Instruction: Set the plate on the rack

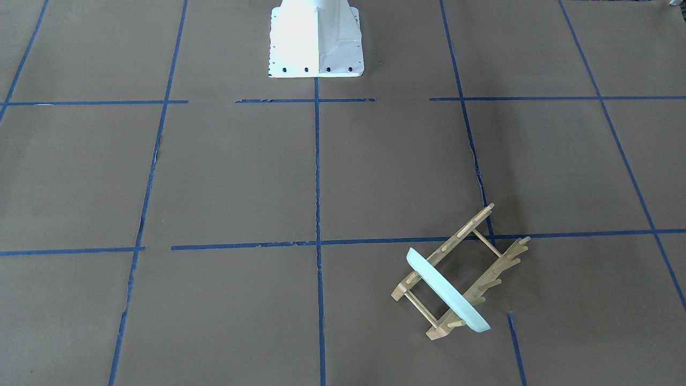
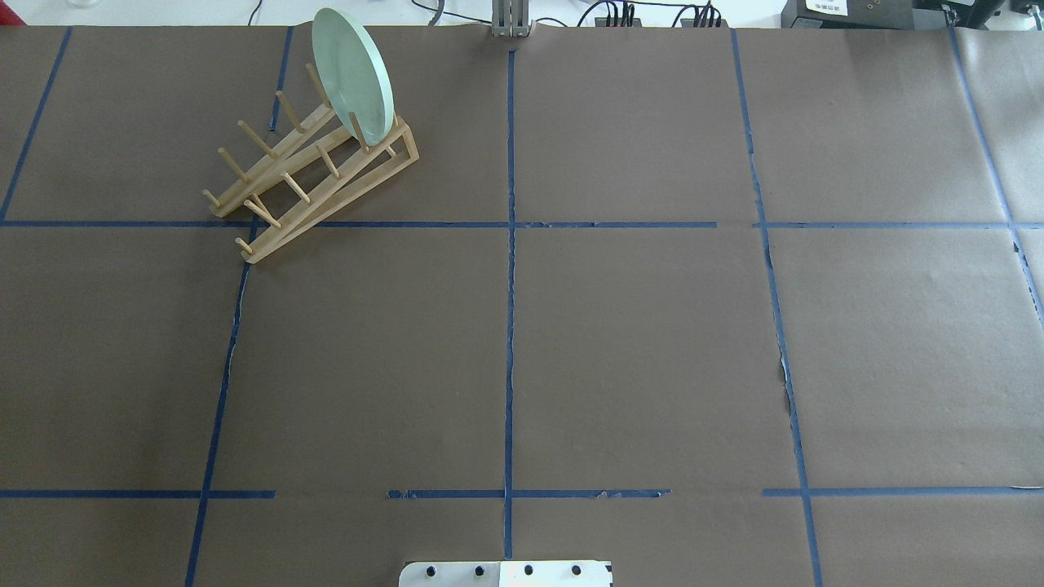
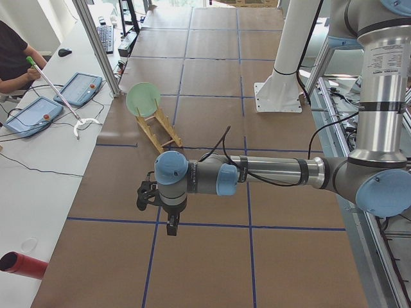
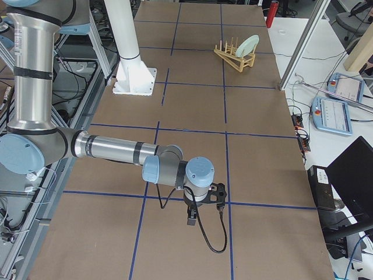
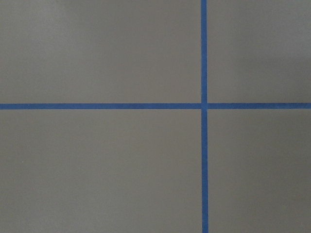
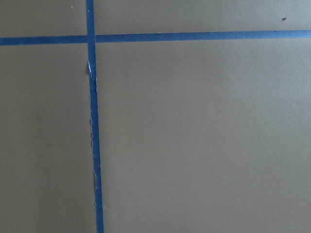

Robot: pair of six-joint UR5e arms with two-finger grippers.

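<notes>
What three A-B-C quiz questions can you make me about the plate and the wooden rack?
1. Where on the table is the rack?
A) far side, on the robot's left
B) dead centre
C) far side, on the robot's right

2. What colour is the plate?
A) red
B) pale mint green
C) black

3. How is the plate sitting?
A) flat on the table
B) upside down beside the rack
C) standing on edge in the rack

Answers:
1 A, because the overhead view shows it at the far left.
2 B, because it looks pale green from overhead.
3 C, because it stands between the pegs at one end of the rack.
</notes>
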